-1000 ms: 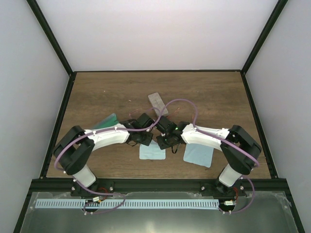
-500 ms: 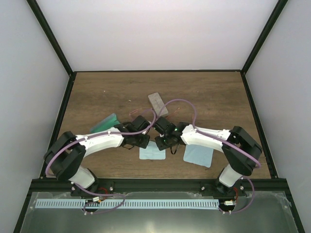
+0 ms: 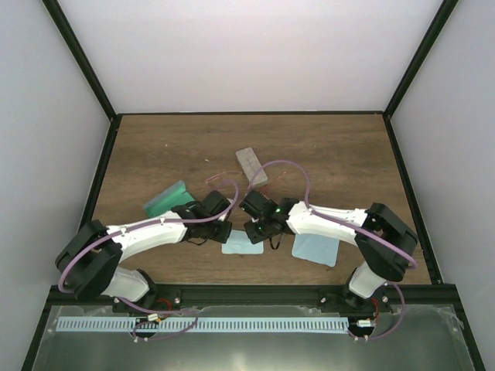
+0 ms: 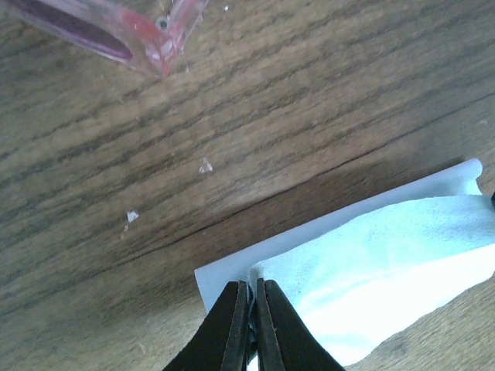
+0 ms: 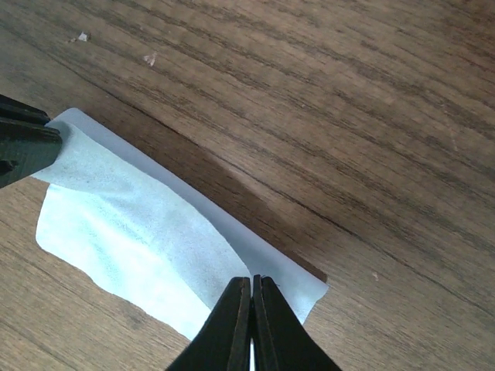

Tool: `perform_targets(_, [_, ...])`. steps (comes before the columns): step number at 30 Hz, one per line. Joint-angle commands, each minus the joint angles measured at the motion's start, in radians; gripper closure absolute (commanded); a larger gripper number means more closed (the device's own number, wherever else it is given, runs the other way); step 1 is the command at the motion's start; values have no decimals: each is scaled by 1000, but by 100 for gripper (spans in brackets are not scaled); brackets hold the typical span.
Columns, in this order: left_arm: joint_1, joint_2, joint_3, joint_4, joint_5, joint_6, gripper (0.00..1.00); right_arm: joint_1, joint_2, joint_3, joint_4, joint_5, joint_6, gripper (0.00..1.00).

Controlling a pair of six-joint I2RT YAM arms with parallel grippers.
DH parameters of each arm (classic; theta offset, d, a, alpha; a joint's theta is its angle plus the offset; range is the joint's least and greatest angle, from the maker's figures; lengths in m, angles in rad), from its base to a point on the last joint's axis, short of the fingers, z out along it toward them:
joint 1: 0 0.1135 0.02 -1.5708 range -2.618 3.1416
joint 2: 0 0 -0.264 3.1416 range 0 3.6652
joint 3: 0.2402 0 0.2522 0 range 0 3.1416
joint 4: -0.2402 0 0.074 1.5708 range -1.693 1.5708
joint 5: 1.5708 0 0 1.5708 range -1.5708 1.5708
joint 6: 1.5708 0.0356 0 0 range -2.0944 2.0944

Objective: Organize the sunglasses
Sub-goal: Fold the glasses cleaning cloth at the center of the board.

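The red-framed sunglasses (image 3: 219,183) lie on the wood just beyond both grippers; only one clear red corner (image 4: 147,42) shows in the left wrist view. A light-blue cloth (image 3: 242,246) lies between the grippers, its top layer lifted and folded back over the lower one. My left gripper (image 4: 251,287) is shut on the cloth's (image 4: 371,263) left corner. My right gripper (image 5: 253,282) is shut on the right corner of that cloth (image 5: 131,232). In the top view the left gripper (image 3: 226,233) and right gripper (image 3: 259,232) sit close together over the cloth.
A second light-blue cloth (image 3: 315,247) lies flat under the right forearm. A grey oblong case (image 3: 251,166) rests further back at the centre, and a green case (image 3: 166,199) lies left, by the left arm. Black frame rails edge the table (image 3: 155,147).
Both grippers have moved toward the near edge with the cloth's far edge pinched, folding it over itself. The left arm has stretched lower and further left.
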Motion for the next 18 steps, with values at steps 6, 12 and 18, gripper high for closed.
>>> perform_targets(6, [-23,-25,-35,28,31,-34,96,18,-25,11,-19,1,7,98])
perform_targets(12, [-35,-11,-31,42,42,-41,96,18,-25,11,-29,35,23,98])
perform_targets(18, [-37,-6,-20,45,41,-43,96,18,-8,59,-43,77,26,98])
